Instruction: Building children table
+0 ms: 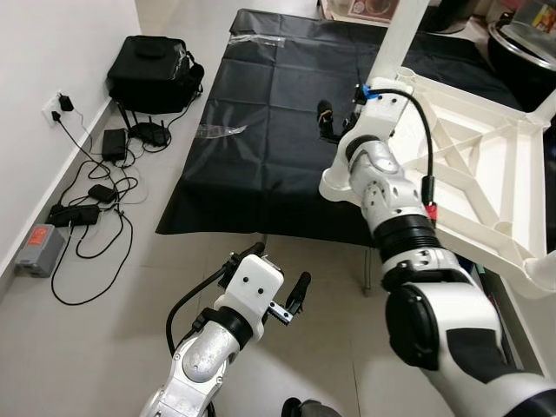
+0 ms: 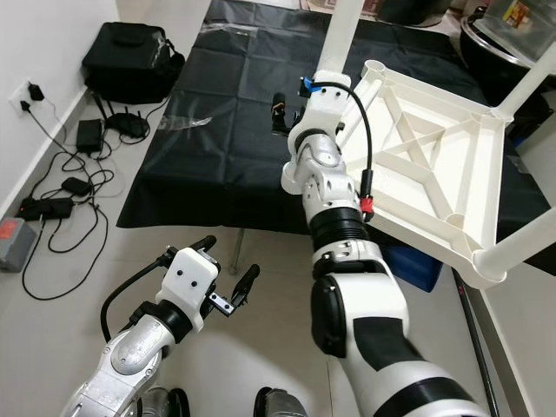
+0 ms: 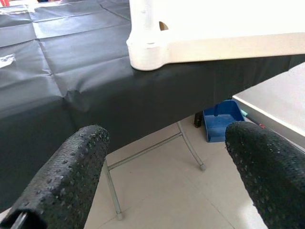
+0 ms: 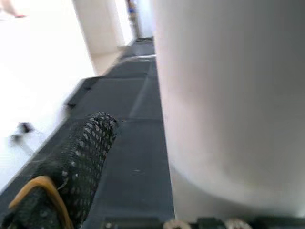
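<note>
Lying upside down on the right side of a folding table draped in black plastic sheeting [image 1: 261, 148], the white plastic children's table top [image 2: 434, 148] shows its ribbed underside, with round leg sockets at its corners. One white cylindrical leg [image 2: 340, 36] stands upright in the near-left socket, and another rises at the far right corner. The right gripper [image 2: 291, 111] reaches up beside the near-left leg; one black textured finger [image 4: 78, 167] sits just left of the leg's wide white surface, while the other finger is hidden, so whether the claw is clamped on the leg cannot be told. The left gripper [image 1: 278, 291] hovers high over the pale tiled floor [image 1: 130, 347], near the table's front edge, with its two black fingers [image 3: 66, 176] spread well apart and holding nothing. Beyond them a near corner socket of the table top (with a leg standing in it) juts past the sheeting's edge. A black bag [image 1: 155, 74] sits on the floor at far left beside tangled black cables and power adapters [image 1: 95, 187].
</note>
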Motion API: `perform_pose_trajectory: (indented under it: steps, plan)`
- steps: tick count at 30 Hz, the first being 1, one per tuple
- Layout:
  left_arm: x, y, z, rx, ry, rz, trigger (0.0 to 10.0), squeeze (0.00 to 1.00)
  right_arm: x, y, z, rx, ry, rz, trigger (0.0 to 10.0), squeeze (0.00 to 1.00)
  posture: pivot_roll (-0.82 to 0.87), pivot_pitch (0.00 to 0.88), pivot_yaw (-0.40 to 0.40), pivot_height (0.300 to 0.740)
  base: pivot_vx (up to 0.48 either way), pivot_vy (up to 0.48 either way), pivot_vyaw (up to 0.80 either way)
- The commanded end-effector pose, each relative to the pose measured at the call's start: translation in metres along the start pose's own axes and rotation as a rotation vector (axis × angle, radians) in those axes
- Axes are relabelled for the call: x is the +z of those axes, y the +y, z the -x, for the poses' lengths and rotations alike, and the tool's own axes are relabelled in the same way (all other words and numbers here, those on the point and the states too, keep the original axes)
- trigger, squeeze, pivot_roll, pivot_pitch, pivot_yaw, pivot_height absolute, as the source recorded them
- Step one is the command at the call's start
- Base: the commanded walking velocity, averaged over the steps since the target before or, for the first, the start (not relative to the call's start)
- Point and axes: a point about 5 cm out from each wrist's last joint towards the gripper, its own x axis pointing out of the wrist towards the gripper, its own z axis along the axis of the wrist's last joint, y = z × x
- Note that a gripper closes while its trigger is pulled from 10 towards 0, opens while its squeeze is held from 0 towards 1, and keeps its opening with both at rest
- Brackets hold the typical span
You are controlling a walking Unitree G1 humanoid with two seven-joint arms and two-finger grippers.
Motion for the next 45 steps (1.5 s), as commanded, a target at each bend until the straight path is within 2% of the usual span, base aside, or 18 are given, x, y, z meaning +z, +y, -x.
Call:
perform_pose_trajectory:
  steps: [1,5,7,8,12,13,14,15,16,17,19,21,25,26,30,31,37,45]
  plan:
    - [-0.003,-0.005,0.001,-0.017,0.020,0.015,10.0,0.00,-0.001,0.010,0.001,0.152,-0.005,-0.008,10.0,1.00,0.11,0.132,-0.121,0.740,0.000,0.000,0.00]
    - [-0.004,-0.005,0.001,-0.018,0.021,0.015,10.0,0.00,0.001,0.011,0.002,0.242,-0.011,-0.014,10.0,1.00,0.12,0.130,-0.121,0.740,0.000,0.000,0.00]
    - [-0.004,-0.006,0.001,-0.020,0.021,0.015,10.0,0.00,0.002,0.012,0.005,0.354,-0.004,-0.022,10.0,1.00,0.11,0.127,-0.119,0.740,0.000,0.000,0.00]
    - [-0.004,-0.006,0.001,-0.022,0.020,0.015,10.0,0.00,0.001,0.015,0.009,0.481,0.019,-0.007,10.0,1.00,0.11,0.125,-0.117,0.740,0.000,0.000,0.00]
    - [-0.004,-0.006,0.001,-0.022,0.020,0.015,10.0,0.00,0.001,0.015,0.009,0.481,0.019,-0.007,10.0,1.00,0.11,0.125,-0.117,0.740,0.000,0.000,0.00]
    - [-0.004,-0.007,0.001,-0.026,0.020,0.015,10.0,0.00,-0.003,0.017,0.016,0.613,0.063,-0.001,10.0,1.00,0.11,0.121,-0.118,0.740,0.000,0.000,0.00]
    - [-0.004,-0.007,0.001,-0.026,0.020,0.015,10.0,0.00,-0.003,0.017,0.016,0.613,0.063,-0.001,10.0,1.00,0.11,0.121,-0.118,0.740,0.000,0.000,0.00]
    - [-0.004,-0.007,0.001,-0.029,0.020,0.015,10.0,0.00,-0.010,0.019,0.024,0.752,0.127,0.021,10.0,1.00,0.11,0.118,-0.120,0.740,0.000,0.000,0.00]
    - [-0.004,-0.007,0.001,-0.029,0.020,0.015,10.0,0.00,-0.010,0.019,0.024,0.752,0.127,0.021,10.0,1.00,0.11,0.118,-0.120,0.740,0.000,0.000,0.00]
    - [-0.004,-0.007,0.001,-0.031,0.020,0.016,10.0,0.00,-0.016,0.021,0.033,0.861,0.168,0.048,10.0,1.00,0.11,0.119,-0.122,0.740,0.000,0.000,0.00]
    - [-0.004,-0.007,0.001,-0.031,0.020,0.016,10.0,0.00,-0.016,0.021,0.033,0.861,0.168,0.048,10.0,1.00,0.11,0.119,-0.122,0.740,0.000,0.000,0.00]
    - [-0.004,-0.007,0.000,-0.031,0.019,0.015,10.0,0.00,-0.023,0.021,0.041,0.966,0.217,0.095,10.0,1.00,0.12,0.127,-0.127,0.740,0.000,0.000,0.00]
    - [-0.003,-0.007,0.000,-0.030,0.018,0.015,10.0,0.00,-0.024,0.019,0.037,0.938,0.204,0.153,10.0,1.00,0.11,0.130,-0.127,0.740,0.000,0.000,0.00]
    - [-0.003,-0.007,0.000,-0.030,0.018,0.015,10.0,0.00,-0.024,0.017,0.031,0.864,0.200,0.191,10.0,0.01,0.12,0.134,-0.128,0.740,0.000,0.000,0.00]
    - [-0.003,-0.007,0.000,-0.028,0.019,0.015,10.0,0.00,-0.019,0.013,0.023,0.769,0.163,0.204,10.0,0.00,0.12,0.133,-0.127,0.740,0.000,0.000,0.00]
    - [-0.003,-0.006,0.000,-0.027,0.019,0.015,10.0,0.00,-0.015,0.012,0.021,0.747,0.146,0.178,0.0,0.00,0.12,0.134,-0.129,0.740,0.000,0.000,0.00]
    - [-0.003,-0.006,0.000,-0.025,0.019,0.013,10.0,0.00,-0.002,0.005,0.015,0.641,0.091,0.114,0.0,0.00,0.12,0.136,-0.125,0.740,0.000,0.000,0.00]
    - [-0.004,-0.005,0.000,-0.025,0.021,0.011,10.0,0.00,-0.002,0.005,0.017,0.689,0.076,0.048,0.0,0.00,0.11,0.139,-0.123,0.740,0.000,0.000,0.00]
